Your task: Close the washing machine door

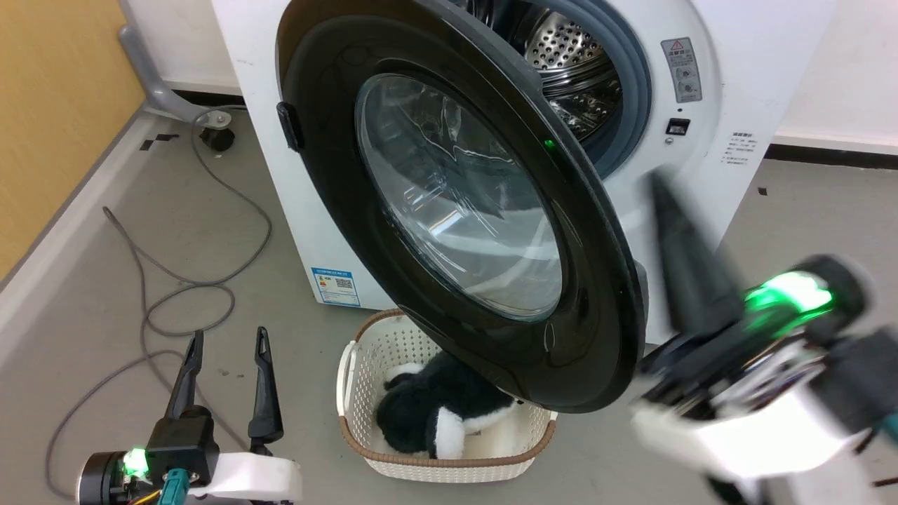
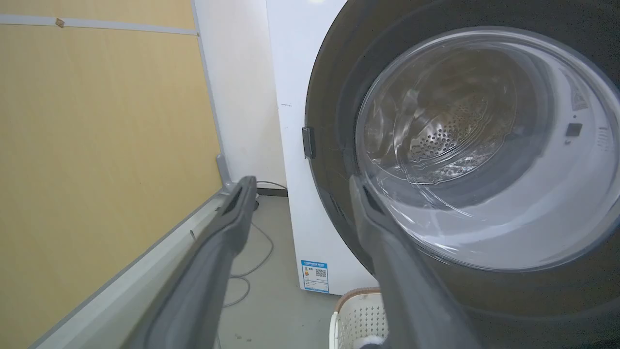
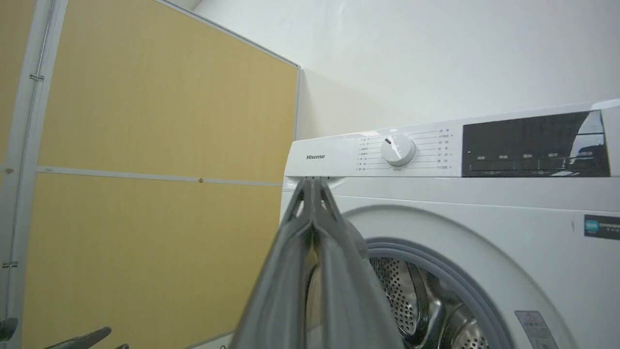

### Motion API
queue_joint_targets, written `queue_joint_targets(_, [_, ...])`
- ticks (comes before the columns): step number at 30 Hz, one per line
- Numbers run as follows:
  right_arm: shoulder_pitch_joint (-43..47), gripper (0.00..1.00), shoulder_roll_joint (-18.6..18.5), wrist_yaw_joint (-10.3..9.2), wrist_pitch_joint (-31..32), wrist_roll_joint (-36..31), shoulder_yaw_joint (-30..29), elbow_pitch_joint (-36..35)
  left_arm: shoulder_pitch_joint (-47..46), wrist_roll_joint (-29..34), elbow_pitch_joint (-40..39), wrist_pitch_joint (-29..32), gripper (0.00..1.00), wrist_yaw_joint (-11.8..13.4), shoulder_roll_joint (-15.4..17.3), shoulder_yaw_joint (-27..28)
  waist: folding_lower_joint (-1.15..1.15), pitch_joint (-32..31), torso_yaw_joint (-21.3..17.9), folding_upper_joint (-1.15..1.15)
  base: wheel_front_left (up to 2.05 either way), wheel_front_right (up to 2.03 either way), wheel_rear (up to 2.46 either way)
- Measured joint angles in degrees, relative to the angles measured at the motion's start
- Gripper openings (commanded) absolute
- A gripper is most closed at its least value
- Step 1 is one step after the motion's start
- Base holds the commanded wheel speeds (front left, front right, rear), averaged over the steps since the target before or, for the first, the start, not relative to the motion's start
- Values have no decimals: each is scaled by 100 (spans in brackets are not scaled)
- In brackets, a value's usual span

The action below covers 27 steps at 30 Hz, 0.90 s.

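Cable [image 1: 189, 283] on grey floor [image 1: 231, 210] beside washing machine [image 1: 744, 63]

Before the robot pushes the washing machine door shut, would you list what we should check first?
1. Jaws of the right gripper shut for pushing: ok.
2. That gripper touching the large round black-ringed glass door: cannot tell, blurred.
3. Swing path free of the left gripper: ok, it is low on the robot's left, jaws open.
4. Laundry off the grey rubber gasket of the big white washing machine: ok where visible; part is hidden by the door.
5. Clearance over the cream plastic basket holding the black-and-white plush toy: cannot tell; it sits beneath the door's lower edge.
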Motion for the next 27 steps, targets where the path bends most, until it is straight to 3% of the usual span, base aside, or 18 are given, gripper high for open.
queue_joint_targets(7, [4,0,-558,1,1,-24,1413,453,1,125,-42,0,100,-31,-113,89,0,-1,6,0,0,0,0])
queue_joint_targets(13, [232,0,-954,2,1,-129,1811,1178,-1,172,-99,0,100,-73,-177,107,0,45,3,0,0,0,0])
queue_joint_targets(18, [508,0,-1056,2,2,-124,1517,1702,-4,214,-169,0,100,-73,-230,138,0,148,-51,0,0,0,0])
queue_joint_targets(27, [525,0,-878,18,1,12,505,2415,-164,276,-215,0,100,-108,-294,142,0,458,-161,0,0,0,0])
